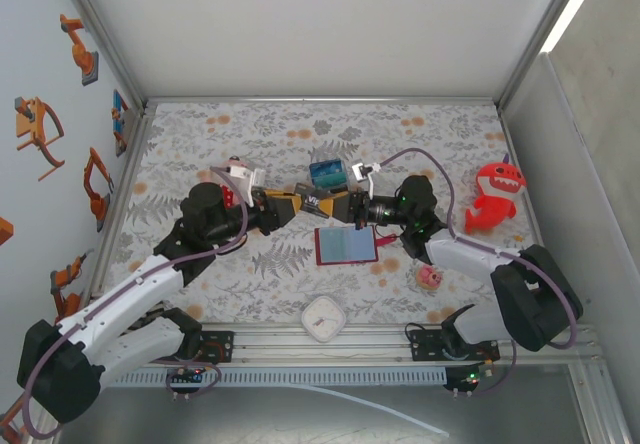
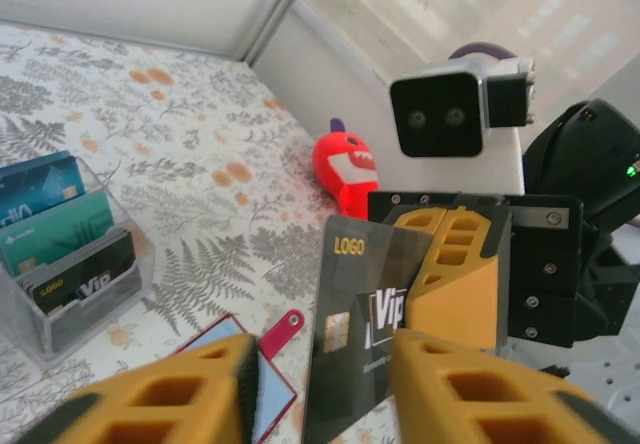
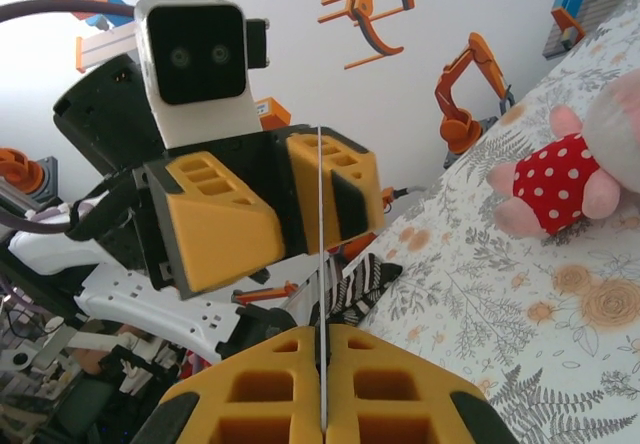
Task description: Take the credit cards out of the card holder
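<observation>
The card holder (image 1: 346, 246) lies open and flat on the flower-patterned counter (image 1: 250, 129), near its middle, with the blue-grey inside facing up and the red snap tab (image 2: 283, 330) sticking out at one side. Just beyond its far edge, a black card (image 2: 350, 334) marked "LOGO" and "Vip" is held up off the counter, standing roughly on edge between the two arms. The right pincer (image 3: 322, 334) is closed tight on this card, with the thin edge of the card caught between its two yellow fingers. The left pincer (image 2: 322, 352) faces it from the left with its jaws parted. The card stands in the gap between them, and I cannot tell whether either finger touches it. Just beyond the card on the far side is a clear plastic box (image 1: 328, 174) holding several more cards upright: blue, teal and another black one. A red shark toy (image 1: 495, 196) sits well to the right, by the right wall. A small pink toy (image 1: 430, 277) lies to the near right of the card holder. A white square clock (image 1: 325, 318) rests at the near edge of the counter. A red polka-dot plush (image 3: 560, 184) sits on the left side of the counter, close to the left arm.
</observation>
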Motion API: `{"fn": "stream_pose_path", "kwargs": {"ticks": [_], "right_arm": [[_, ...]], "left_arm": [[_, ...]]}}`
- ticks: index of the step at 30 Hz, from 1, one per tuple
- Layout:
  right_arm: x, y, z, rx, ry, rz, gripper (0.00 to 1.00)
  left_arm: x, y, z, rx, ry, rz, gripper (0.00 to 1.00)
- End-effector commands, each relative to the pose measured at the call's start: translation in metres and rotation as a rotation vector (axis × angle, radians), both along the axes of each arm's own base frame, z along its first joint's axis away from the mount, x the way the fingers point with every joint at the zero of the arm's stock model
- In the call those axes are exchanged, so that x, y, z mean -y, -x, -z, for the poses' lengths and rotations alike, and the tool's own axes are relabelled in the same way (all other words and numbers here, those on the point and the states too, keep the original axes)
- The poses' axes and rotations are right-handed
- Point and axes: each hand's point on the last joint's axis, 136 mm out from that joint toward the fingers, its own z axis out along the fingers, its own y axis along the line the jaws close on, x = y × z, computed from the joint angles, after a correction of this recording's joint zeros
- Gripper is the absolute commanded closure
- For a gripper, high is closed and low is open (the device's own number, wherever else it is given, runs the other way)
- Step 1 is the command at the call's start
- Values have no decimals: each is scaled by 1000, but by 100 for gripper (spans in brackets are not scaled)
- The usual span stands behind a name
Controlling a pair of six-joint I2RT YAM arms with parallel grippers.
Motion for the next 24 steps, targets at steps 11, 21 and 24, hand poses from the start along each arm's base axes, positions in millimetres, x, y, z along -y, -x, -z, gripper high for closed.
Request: {"fn": "stream_pose_path", "kwargs": {"ticks": [11, 21, 24], "right_arm": [[-1, 6, -4, 56, 59, -44, 100], [9, 17, 2, 76, 223, -42, 100], [13, 23, 1, 98, 257, -45, 100]], "left_arm": [[-10, 13, -31, 208, -426, 180, 35], [10, 4, -27, 235, -562, 381, 39], [18, 5, -27, 243, -568, 452, 39]]}}
